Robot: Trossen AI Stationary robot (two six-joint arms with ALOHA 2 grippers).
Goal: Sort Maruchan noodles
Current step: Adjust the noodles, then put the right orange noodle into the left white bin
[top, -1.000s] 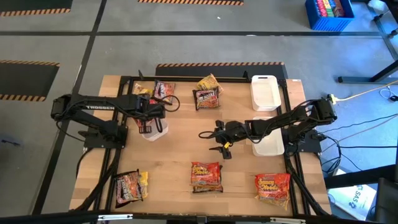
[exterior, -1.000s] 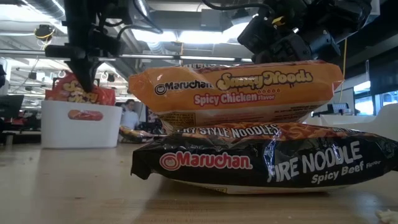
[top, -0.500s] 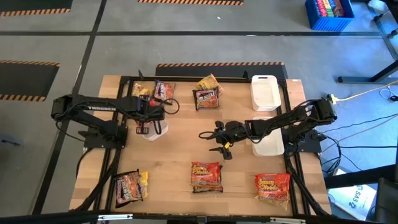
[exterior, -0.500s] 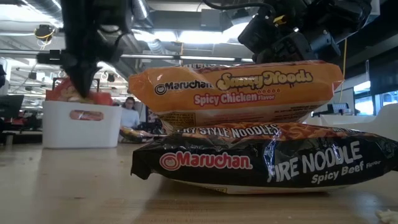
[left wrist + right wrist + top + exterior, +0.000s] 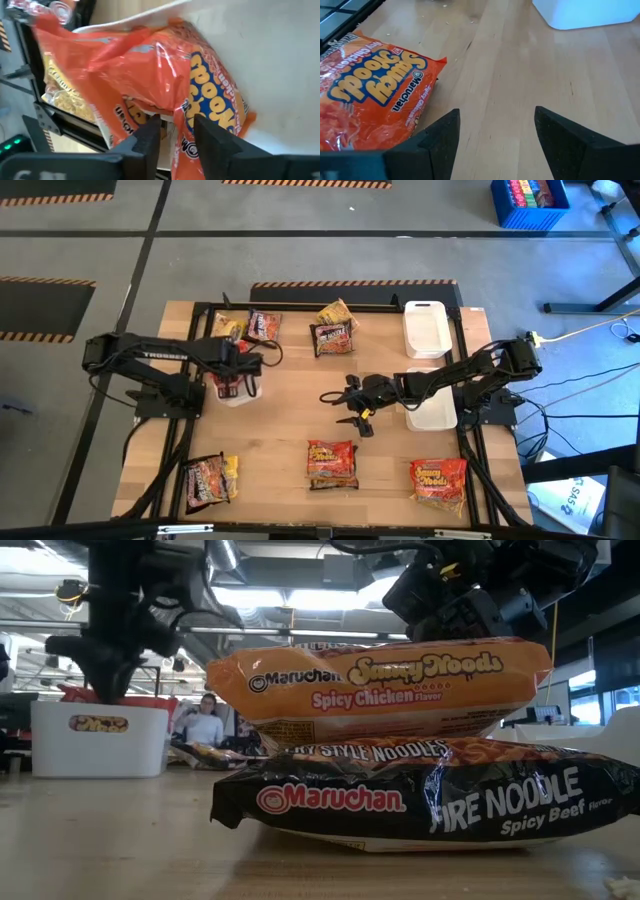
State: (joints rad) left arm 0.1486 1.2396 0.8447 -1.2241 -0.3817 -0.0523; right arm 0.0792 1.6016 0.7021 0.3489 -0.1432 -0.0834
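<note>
- Orange crinkly plastic filled the left claw's [image 5: 172, 131] view: its fingers stood slightly parted around a Saucy Noods packet [image 5: 200, 100], apparently letting go inside the white bin [image 5: 238, 388].
- Right claw [image 5: 352, 406] hung wide apart and empty over the bare surface [image 5: 290, 420], mid-table.
- Sorting looked barely begun: one packet binned, the two white trays [image 5: 424, 328] seemingly unfilled.
- Left to sort: back-edge packets [image 5: 332, 337], the front stack [image 5: 400, 755], and front-corner ones [image 5: 438, 480].

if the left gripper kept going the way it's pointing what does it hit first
Most likely the red-orange noodle packet directly ahead of the left gripper, lying in the white tray; depth is hard to judge.
</note>
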